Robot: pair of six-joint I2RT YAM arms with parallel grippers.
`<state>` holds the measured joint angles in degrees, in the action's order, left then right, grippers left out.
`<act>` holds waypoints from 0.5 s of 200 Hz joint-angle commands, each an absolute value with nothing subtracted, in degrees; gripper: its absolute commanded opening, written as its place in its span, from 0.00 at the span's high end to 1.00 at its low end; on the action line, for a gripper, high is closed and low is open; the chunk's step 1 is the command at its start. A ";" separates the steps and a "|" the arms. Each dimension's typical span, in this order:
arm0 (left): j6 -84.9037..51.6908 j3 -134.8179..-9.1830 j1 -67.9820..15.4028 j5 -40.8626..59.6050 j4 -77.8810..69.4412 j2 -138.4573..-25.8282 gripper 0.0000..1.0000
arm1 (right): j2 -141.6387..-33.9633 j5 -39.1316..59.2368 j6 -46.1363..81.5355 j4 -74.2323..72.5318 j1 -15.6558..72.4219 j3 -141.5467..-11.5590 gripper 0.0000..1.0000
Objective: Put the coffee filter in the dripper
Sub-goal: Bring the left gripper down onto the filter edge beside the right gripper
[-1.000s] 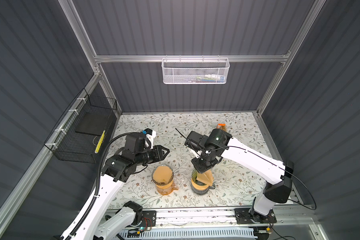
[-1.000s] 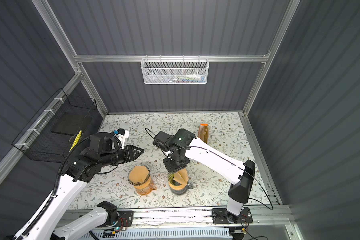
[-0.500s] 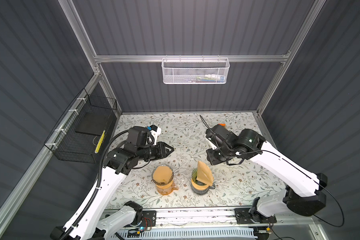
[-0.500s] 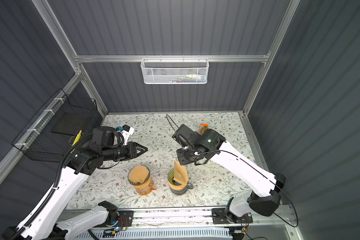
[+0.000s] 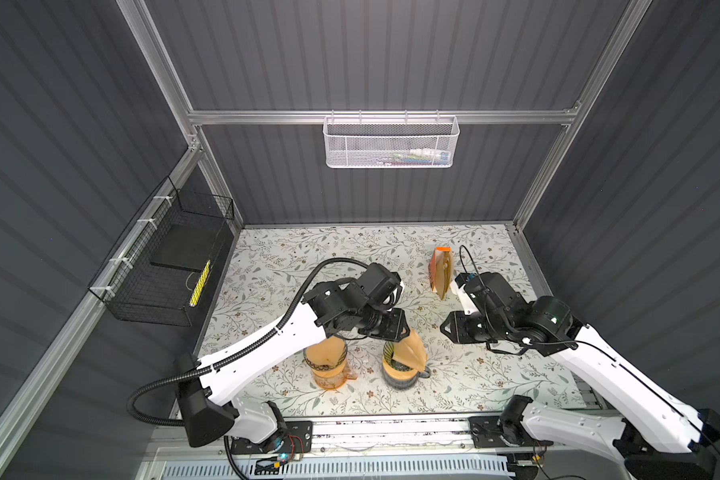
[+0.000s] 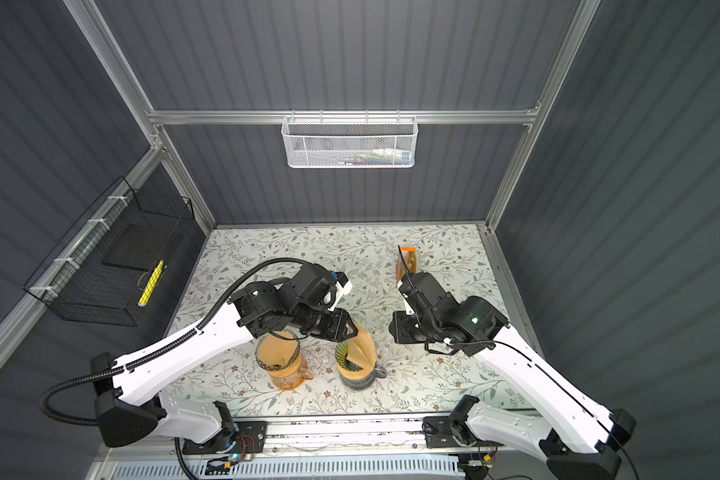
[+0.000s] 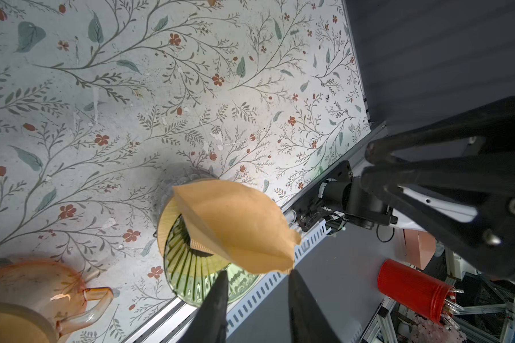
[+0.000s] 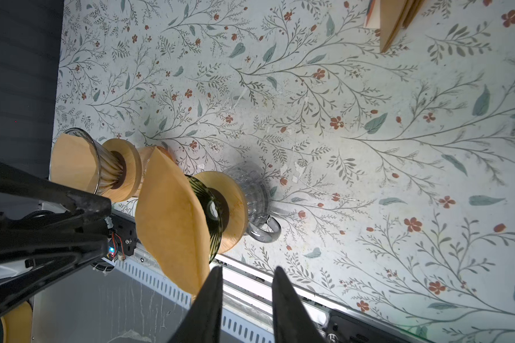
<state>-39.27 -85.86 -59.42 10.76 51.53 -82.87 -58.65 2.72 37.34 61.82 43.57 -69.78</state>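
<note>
The coffee filter is a tan paper cone, folded almost flat. It stands tilted with its tip inside the dripper, and most of it rises above the rim. The dripper is green ribbed glass with a wooden collar, set on a clear glass mug. My left gripper hovers open just above the filter, with nothing between its fingers. My right gripper is open and empty, a little to the right of the filter.
A second dripper holding a filter sits on an amber carafe just left of the green one. A pack of spare filters stands at the back right. A black wire basket hangs on the left wall.
The right gripper let go of the filter in the dripper and drew back to the right. The left gripper swung right, from beside the amber carafe to over the green dripper.
</note>
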 commanded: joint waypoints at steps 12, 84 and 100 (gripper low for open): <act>-41.84 -90.53 -62.87 6.90 53.76 -85.20 0.65 | -57.39 5.22 37.06 58.32 42.32 -67.93 0.69; -43.93 -85.98 -63.98 6.97 50.79 -85.51 0.67 | -58.98 9.96 35.29 56.62 41.92 -67.84 0.68; -44.62 -84.32 -63.98 6.94 50.27 -84.75 0.67 | -59.75 11.20 35.33 56.44 42.00 -67.71 0.69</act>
